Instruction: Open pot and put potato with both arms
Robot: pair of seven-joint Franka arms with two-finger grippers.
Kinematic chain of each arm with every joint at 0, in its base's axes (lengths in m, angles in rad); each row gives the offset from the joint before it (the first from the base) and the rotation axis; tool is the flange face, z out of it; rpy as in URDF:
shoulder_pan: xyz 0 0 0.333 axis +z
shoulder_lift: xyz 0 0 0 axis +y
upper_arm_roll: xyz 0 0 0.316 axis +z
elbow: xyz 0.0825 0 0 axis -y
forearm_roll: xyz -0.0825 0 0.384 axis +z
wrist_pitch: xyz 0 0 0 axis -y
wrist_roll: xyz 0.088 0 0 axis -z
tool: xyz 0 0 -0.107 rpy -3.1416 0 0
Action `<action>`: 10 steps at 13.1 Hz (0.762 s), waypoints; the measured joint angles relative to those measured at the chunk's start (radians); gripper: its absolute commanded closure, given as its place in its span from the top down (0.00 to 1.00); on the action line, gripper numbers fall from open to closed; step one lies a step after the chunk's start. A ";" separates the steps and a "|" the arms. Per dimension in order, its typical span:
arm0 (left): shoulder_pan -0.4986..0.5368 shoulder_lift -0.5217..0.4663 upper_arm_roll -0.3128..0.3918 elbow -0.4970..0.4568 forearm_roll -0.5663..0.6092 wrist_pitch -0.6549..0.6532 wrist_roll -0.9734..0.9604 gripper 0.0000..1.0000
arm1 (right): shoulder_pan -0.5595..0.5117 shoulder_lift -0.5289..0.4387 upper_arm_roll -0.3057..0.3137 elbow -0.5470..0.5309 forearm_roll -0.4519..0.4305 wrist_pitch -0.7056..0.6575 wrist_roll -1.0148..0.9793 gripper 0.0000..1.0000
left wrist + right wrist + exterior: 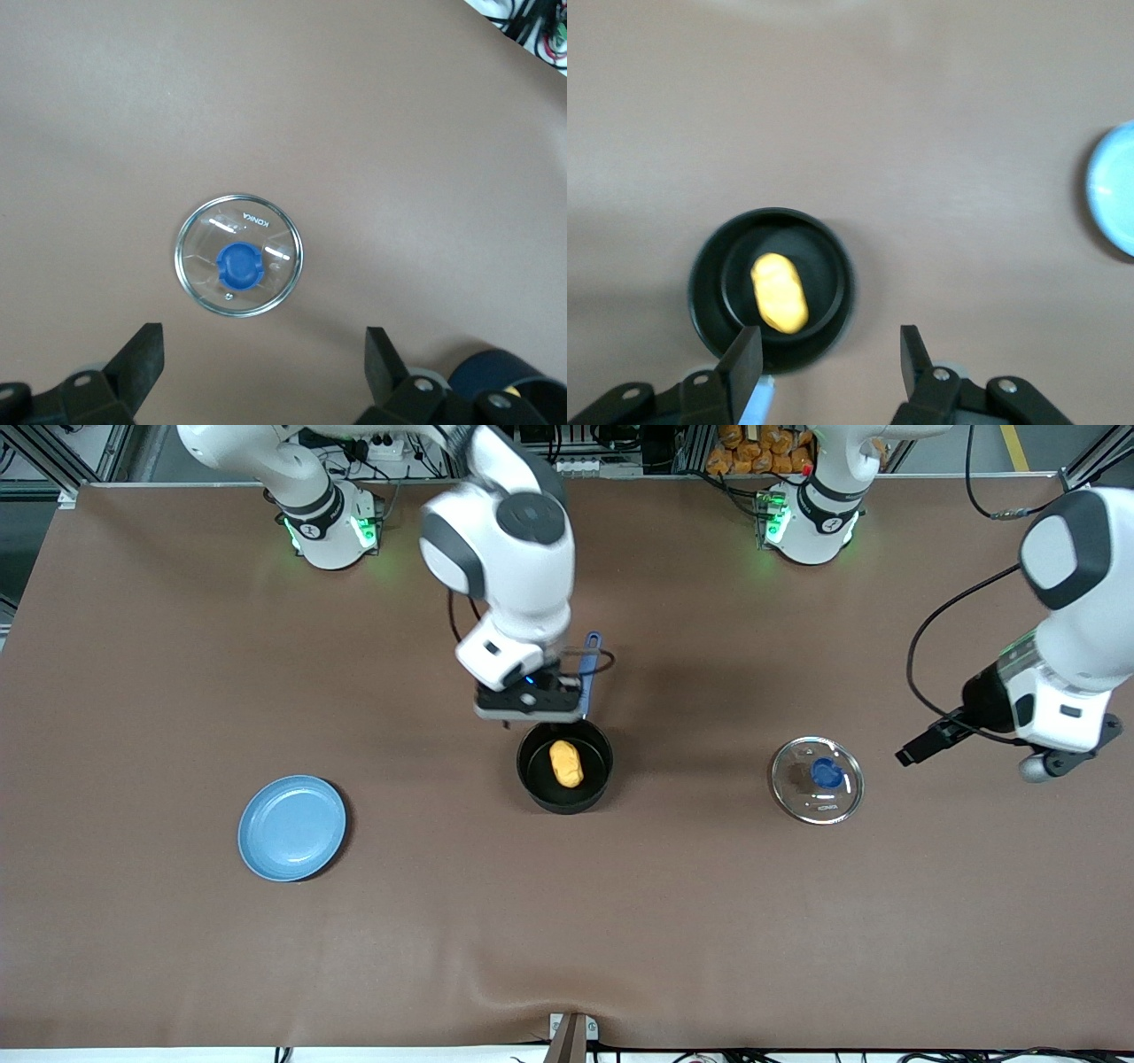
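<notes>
The black pot point(532, 781) stands uncovered mid-table, its blue handle point(590, 662) pointing toward the robots' bases. The yellow-orange potato point(566, 763) lies inside it. My right gripper point(532, 710) hangs open and empty over the spot where the handle joins the pot. The right wrist view shows the pot point(707, 305), the potato point(780, 292) and the spread fingers of the right gripper point(831, 359). The glass lid point(797, 797) with its blue knob point(827, 772) lies flat on the table toward the left arm's end. My left gripper point(1050, 763) is open and empty, up beside the lid point(199, 266); its fingers frame bare table point(264, 354).
A flat light-blue plate point(292, 828) lies toward the right arm's end, nearer to the front camera than the pot; it also shows in the right wrist view point(1114, 186). A heap of orange-brown lumps point(762, 450) sits off the table near the left arm's base.
</notes>
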 measured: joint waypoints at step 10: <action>-0.007 -0.066 -0.045 0.181 0.161 -0.282 0.192 1.00 | -0.313 -0.372 -0.012 0.042 0.010 -0.504 -0.510 1.00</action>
